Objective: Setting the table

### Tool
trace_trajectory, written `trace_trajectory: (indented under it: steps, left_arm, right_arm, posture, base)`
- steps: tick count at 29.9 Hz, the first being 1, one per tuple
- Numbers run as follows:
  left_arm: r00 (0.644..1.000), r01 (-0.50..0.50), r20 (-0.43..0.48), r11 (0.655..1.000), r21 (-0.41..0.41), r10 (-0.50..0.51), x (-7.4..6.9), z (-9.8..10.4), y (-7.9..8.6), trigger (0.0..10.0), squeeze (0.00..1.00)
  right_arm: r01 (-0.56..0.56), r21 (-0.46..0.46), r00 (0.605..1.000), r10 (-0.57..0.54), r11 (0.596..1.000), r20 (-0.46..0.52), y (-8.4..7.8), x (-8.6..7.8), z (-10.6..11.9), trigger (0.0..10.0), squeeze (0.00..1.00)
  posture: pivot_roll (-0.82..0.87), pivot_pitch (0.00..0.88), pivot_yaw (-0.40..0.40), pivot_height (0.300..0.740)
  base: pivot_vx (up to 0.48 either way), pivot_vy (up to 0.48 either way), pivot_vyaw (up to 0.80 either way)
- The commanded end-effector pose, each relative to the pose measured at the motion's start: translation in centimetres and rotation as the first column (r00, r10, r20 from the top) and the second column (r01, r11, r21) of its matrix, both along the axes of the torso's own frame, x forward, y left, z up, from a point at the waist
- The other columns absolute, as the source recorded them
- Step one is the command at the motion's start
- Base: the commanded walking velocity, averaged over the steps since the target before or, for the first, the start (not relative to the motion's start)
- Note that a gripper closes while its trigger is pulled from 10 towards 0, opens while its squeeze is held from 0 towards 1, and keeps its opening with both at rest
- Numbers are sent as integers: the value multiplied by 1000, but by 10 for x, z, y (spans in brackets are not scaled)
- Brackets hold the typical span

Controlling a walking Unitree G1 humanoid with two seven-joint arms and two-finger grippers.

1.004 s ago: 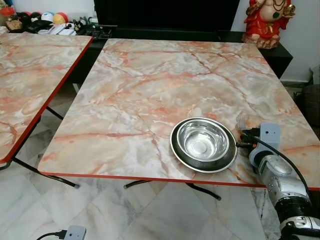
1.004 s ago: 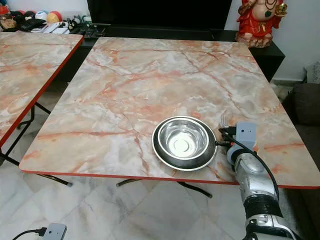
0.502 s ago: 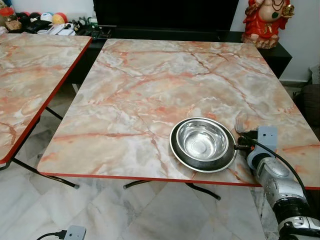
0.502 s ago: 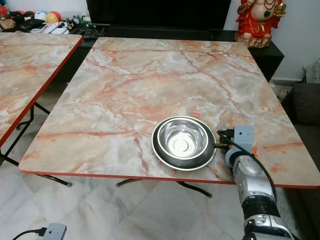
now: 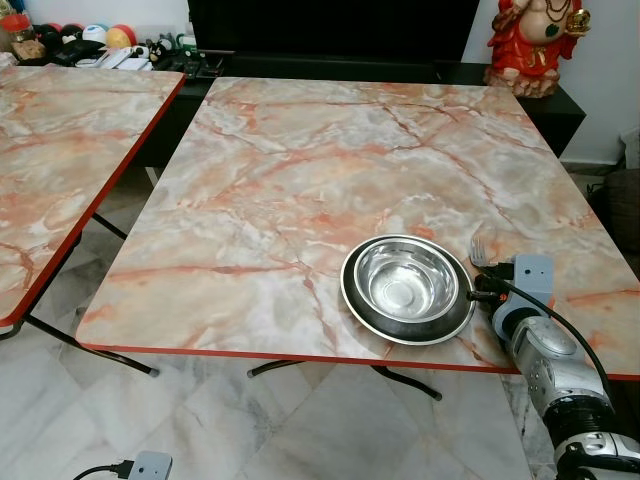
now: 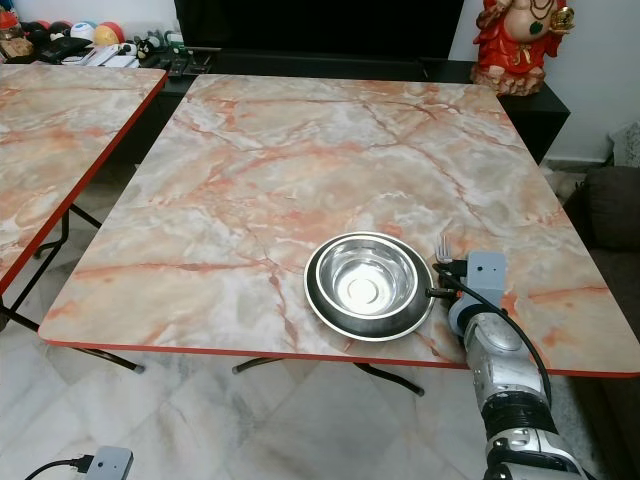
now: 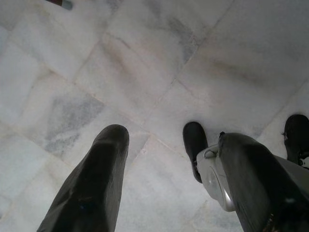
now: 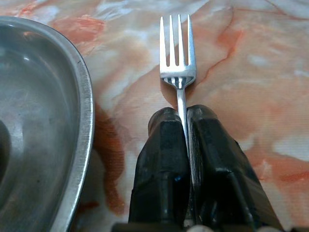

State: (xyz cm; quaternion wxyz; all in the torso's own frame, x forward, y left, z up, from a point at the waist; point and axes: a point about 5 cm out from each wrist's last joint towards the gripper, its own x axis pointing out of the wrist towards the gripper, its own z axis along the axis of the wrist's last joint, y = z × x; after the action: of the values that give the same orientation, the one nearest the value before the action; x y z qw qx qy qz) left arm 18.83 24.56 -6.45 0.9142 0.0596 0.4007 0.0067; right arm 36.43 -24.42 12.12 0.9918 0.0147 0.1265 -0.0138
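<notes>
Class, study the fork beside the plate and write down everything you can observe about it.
The shiny silver metal fork has four straight tines and a narrow neck. It lies about level just over the pink marbled tabletop, tines pointing away from the robot, right of the round steel plate and apart from it. The right pincer is closed on its handle, which is hidden between the black fingers.

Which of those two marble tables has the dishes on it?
The nearer, middle table: it carries the steel bowl on its plate. The table to the left shows none.
</notes>
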Motion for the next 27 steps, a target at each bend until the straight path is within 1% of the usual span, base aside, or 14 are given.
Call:
trace_trajectory:
  steps: [1,4,6,8,9,12,15,16,18,19,22,23,24,27]
  left_arm:
    - [999,-14,-51,1000,7,14,-13,-6,4,10000,0]
    - [999,-13,-51,1000,7,13,-13,-6,4,10000,0]
    - [999,-13,-51,1000,7,13,-13,-6,4,10000,0]
    - [999,-13,-50,1000,7,13,-13,-6,4,10000,0]
    - [999,-12,-50,1000,7,13,-12,-6,4,10000,0]
    - [999,-13,-49,1000,7,14,-12,-6,4,10000,0]
    - [999,-14,-49,1000,8,14,-12,-6,4,10000,0]
    - [999,-13,-49,1000,9,14,-12,-6,4,10000,0]
    - [999,-12,-49,1000,9,13,-12,-6,3,10000,0]
    - [999,-13,-50,1000,9,13,-12,-6,3,10000,0]
    - [999,-13,-50,1000,8,13,-12,-6,3,10000,0]
    - [999,-13,-50,1000,8,13,-12,-6,3,10000,0]
    - [999,-13,-50,1000,8,13,-12,-6,3,10000,0]
    - [999,-13,-50,1000,9,14,-12,-6,4,10000,0]
  right_arm:
    - [-3,11,1000,3,1000,1,2,2,0,10000,67]
    - [-3,12,1000,3,1000,0,2,2,0,10000,141]
    - [-3,12,1000,3,1000,0,2,2,-1,10000,141]
    - [-4,12,1000,4,1000,-1,3,2,-1,10000,122]
    - [-3,11,1000,3,1000,-1,2,2,-1,10000,59]
    - [1,7,1000,-1,1000,-1,2,2,-1,10000,27]
    - [1,6,1000,-1,1000,0,2,2,-1,10000,35]
    - [0,8,1000,0,1000,0,2,2,0,10000,106]
    - [-2,9,1000,2,1000,0,2,2,0,10000,137]
    - [-3,9,1000,3,1000,0,2,2,-1,10000,573]
    - [-5,8,1000,5,1000,-3,3,2,-1,10000,576]
    - [-5,6,1000,5,1000,-5,3,2,-2,10000,533]
    - [-5,2,1000,5,1000,-8,3,2,-2,10000,16]
    - [-3,-3,1000,3,1000,-10,2,2,-2,10000,0]
  posture:
    - [-24,172,4,740]
    - [-23,173,4,740]
    - [-23,173,4,740]
    - [-22,173,4,740]
    - [-24,171,4,740]
    - [-24,171,4,740]
    - [-24,171,4,740]
    - [-23,170,2,740]
    - [-23,170,2,740]
    - [-22,171,2,740]
    - [-22,171,2,740]
    - [-22,171,2,740]
    - [-22,171,2,740]
    - [-23,172,3,740]
  base:
    - [0,0,0]
    - [0,0,0]
    - [0,0,0]
    - [0,0,0]
    - [0,0,0]
    - [0,0,0]
    - [0,0,0]
    - [0,0,0]
    - [0,0,0]
    - [0,0,0]
    - [0,0,0]
    - [0,0,0]
    - [0,0,0]
    - [0,0,0]
